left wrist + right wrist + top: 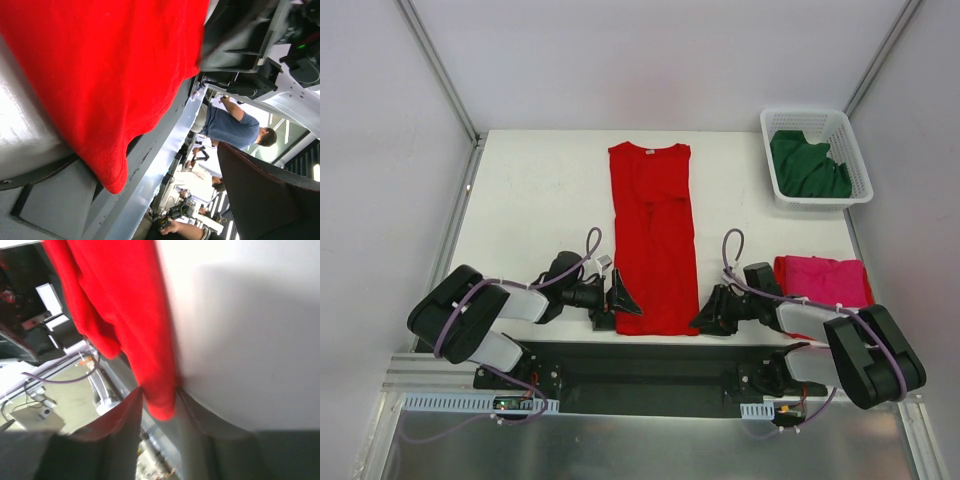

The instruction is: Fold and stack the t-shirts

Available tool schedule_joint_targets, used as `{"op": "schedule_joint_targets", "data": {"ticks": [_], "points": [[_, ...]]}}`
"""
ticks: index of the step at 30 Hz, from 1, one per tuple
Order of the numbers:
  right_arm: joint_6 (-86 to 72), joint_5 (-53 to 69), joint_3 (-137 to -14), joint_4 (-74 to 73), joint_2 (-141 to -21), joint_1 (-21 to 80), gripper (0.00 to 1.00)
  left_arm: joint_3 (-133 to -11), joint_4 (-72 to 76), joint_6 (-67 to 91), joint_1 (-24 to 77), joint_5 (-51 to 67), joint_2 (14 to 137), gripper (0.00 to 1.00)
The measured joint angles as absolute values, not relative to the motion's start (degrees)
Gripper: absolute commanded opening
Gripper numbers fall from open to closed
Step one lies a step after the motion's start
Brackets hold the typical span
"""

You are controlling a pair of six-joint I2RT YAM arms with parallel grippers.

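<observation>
You have the white surface (540, 200) filling the middle of the overhead view. The red t-shirt (653, 240) lies on it at the centre of the frame, folded into a long narrow strip, with its collar toward the top and its hem at the bottom edge of the surface. In both wrist views a corner of that hem hangs a little over the edge.

The white lattice basket (810, 115) sits in the upper right of the frame, well apart from the red shirt. The dark green t-shirt (807, 165) is bunched inside it. The magenta-pink t-shirt (825, 278) lies folded at the right of the frame, below the basket, partly under your right arm.

Your left gripper (616, 306) is low at the strip's bottom left corner. Its jaws stand wide; in the left wrist view the one dark finger (270, 200) that shows is clear of the cloth.

Your right gripper (704, 320) is at the bottom right corner. In the right wrist view that corner lies between its jaws, which stand narrow about it. The picture is blurred, so you cannot tell whether they pinch it.
</observation>
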State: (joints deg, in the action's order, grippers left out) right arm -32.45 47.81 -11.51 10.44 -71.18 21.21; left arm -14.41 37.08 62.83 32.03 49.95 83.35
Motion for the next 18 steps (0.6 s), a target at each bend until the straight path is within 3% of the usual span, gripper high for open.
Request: {"op": "schedule_joint_targets", "data": {"ticks": [2, 5, 10, 11, 12, 14, 15, 18], "points": [[-32.05, 45.39, -11.42, 7.03, -71.11, 21.17, 0.29, -14.41, 37.01, 62.98, 32.05, 50.04, 83.37, 0.99], [-31.77, 44.53, -11.62, 5.02, -70.37, 21.17, 0.36, -14.41, 36.97, 63.02, 32.05, 50.09, 83.37, 1.00], [-30.59, 43.62, -12.64, 1.85, -68.97, 21.21, 0.31, -14.39, 36.99, 63.02, 32.05, 50.11, 83.37, 0.99], [-30.41, 43.27, -12.67, 1.41, -68.71, 21.21, 0.29, -14.39, 37.01, 63.02, 32.05, 50.09, 83.37, 0.99], [-30.37, 43.00, -12.67, 0.95, -68.45, 21.19, 0.17, -14.39, 37.01, 63.05, 32.05, 50.09, 83.37, 0.99], [-29.78, 42.26, -12.67, 0.23, -67.99, 21.21, 0.10, -14.39, 37.01, 63.05, 32.05, 50.09, 83.37, 0.99], [-29.58, 41.45, -12.67, -0.36, -67.83, 21.21, 0.01, -14.39, 37.04, 63.02, 32.05, 50.11, 83.37, 0.98], [-29.30, 40.45, -12.67, -1.30, -67.59, 21.21, 0.01, -14.37, 37.08, 63.05, 32.05, 50.09, 83.37, 0.88]]}}
